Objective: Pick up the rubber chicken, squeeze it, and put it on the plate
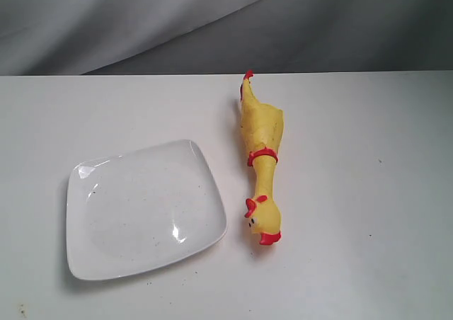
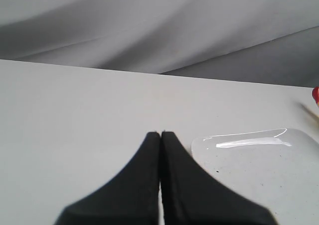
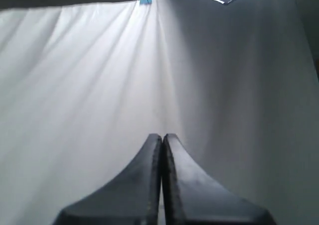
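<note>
The yellow rubber chicken (image 1: 263, 153) lies stretched out on the white table, red feet toward the back edge and head toward the front. Just left of it sits the glossy white plate (image 1: 145, 208), with nothing on it. Neither arm shows in the exterior view. My left gripper (image 2: 160, 133) is shut with nothing in it and hovers over the table beside a corner of the plate (image 2: 259, 165); a red tip of the chicken (image 2: 316, 94) peeks in at the frame's edge. My right gripper (image 3: 162, 135) is shut, holds nothing, and faces only the backdrop.
A grey cloth backdrop (image 1: 212, 23) hangs behind the table's back edge. In the right wrist view a small blue clip (image 3: 145, 0) holds the cloth at its top. White tabletop (image 1: 368, 192) lies to the right of the chicken.
</note>
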Available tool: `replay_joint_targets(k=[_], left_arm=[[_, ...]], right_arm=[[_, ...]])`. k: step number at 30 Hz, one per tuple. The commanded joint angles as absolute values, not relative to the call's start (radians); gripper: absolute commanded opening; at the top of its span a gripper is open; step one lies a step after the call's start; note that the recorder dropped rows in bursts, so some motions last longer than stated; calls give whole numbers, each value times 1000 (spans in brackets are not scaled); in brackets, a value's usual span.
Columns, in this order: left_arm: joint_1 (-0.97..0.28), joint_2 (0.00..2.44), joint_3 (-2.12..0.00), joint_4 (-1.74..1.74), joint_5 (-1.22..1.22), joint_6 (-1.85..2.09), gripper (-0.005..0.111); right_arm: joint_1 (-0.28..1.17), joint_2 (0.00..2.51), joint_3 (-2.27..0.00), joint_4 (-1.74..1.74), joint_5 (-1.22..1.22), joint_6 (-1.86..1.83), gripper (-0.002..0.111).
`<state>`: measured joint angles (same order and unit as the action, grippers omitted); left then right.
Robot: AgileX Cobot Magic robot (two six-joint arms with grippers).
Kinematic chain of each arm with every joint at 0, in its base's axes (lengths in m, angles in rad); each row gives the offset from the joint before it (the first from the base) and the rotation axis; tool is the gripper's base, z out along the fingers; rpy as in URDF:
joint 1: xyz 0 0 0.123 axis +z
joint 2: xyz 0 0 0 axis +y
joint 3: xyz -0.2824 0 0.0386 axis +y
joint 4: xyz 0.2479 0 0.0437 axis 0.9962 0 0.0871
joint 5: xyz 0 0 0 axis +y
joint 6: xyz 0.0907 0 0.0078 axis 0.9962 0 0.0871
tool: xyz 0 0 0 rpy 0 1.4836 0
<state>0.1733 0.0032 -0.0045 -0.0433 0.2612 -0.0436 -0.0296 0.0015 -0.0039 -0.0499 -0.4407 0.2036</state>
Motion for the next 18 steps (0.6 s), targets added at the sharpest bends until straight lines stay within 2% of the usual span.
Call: replay_joint_targets(k=[1, 5, 9, 18], left_arm=[[175, 0, 0, -42, 261, -47, 1], [175, 0, 0, -42, 261, -47, 1], [175, 0, 0, -42, 261, -47, 1], [175, 0, 0, -42, 261, -47, 1]], right_arm=[[-39, 0, 0, -79, -514, 562, 0], [-39, 0, 0, -299, -560, 613, 0], [-39, 25, -81, -542, -453, 808, 0], [-39, 466, -416, -896, -281, 1082, 0]])
